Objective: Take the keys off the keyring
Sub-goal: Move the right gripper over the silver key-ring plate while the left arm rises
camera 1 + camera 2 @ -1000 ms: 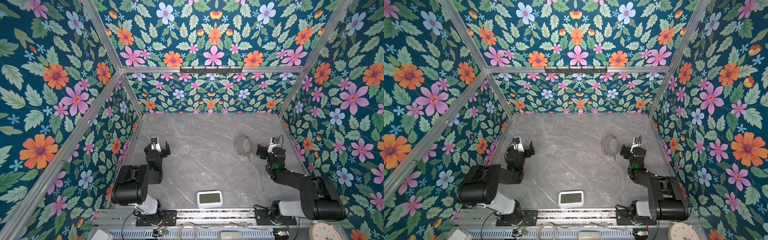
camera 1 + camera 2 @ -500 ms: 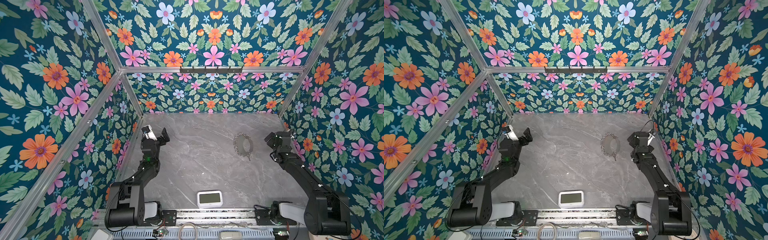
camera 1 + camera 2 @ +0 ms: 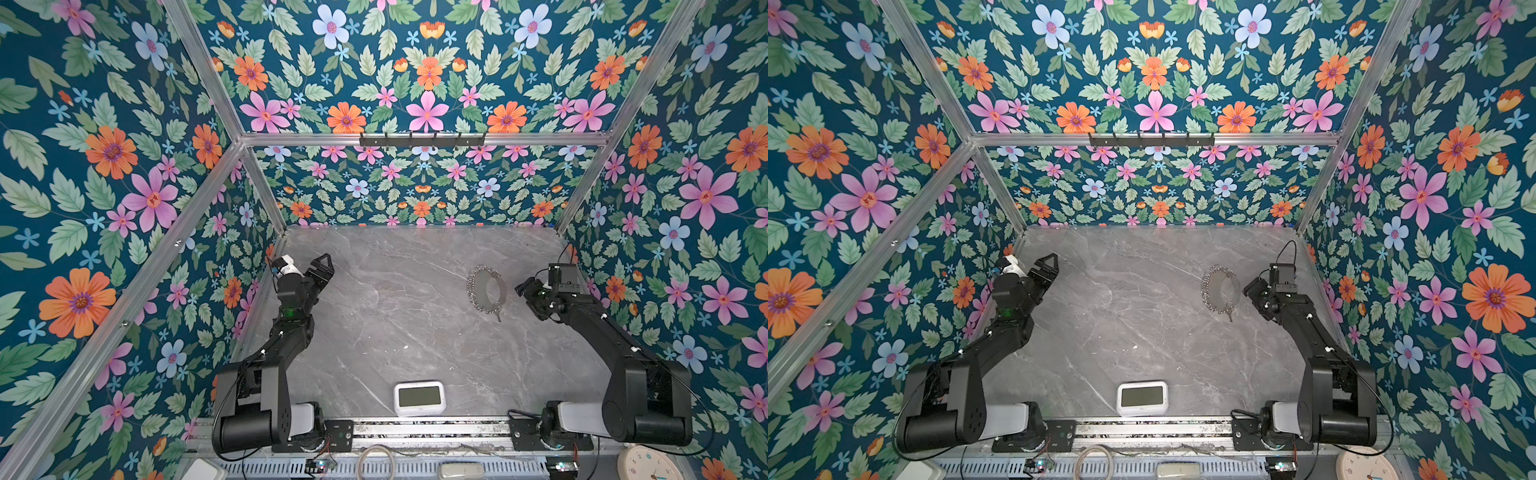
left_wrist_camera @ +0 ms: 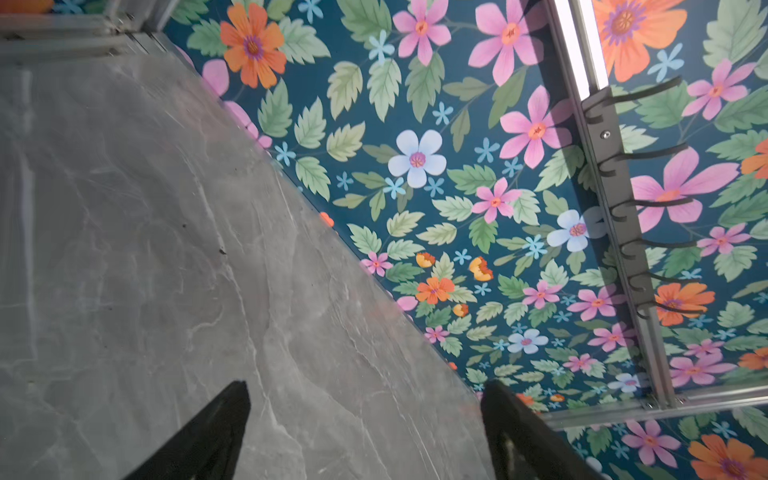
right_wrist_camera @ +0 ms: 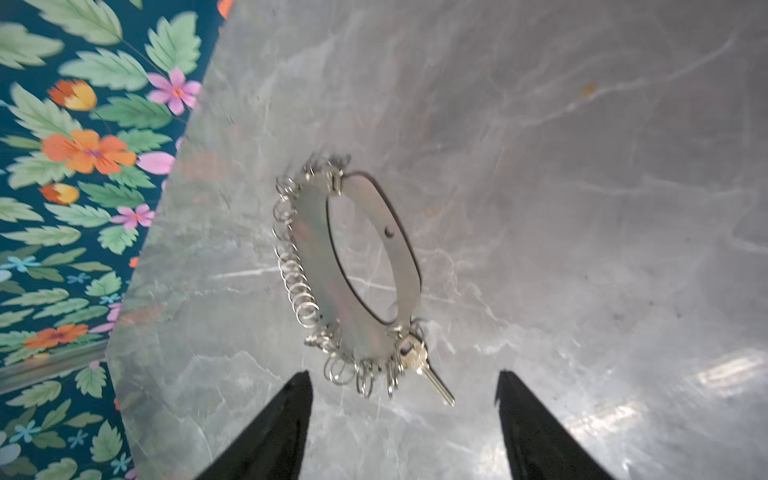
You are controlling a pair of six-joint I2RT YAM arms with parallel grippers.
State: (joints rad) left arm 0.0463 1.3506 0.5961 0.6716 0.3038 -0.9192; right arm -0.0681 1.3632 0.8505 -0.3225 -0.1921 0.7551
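The keyring (image 3: pixel 496 293) (image 3: pixel 1229 291) lies flat on the grey table at the right: a translucent plate (image 5: pixel 312 253) edged with small silver rings. The keys (image 5: pixel 434 379) hang from its near end and show as a small silver stub (image 3: pixel 497 316) (image 3: pixel 1230 316) in both top views. My right gripper (image 3: pixel 525 289) (image 3: pixel 1252 287) (image 5: pixel 404 376) hovers open just right of the keyring, its fingers pointing toward it without touching. My left gripper (image 3: pixel 322 269) (image 3: pixel 1046 268) (image 4: pixel 365 386) is open and empty at the far left, above bare table.
A white rectangular clock (image 3: pixel 419 398) (image 3: pixel 1142 398) stands at the table's front edge. A black hook rack (image 3: pixel 422 139) (image 4: pixel 623 208) is fixed on the back wall. Floral walls close in left, right and behind.
Both arms have unfolded and stretched forward. The right gripper has swung in toward the keyring. The left gripper has risen and turned inward. Both pairs of jaws have narrowed a little.
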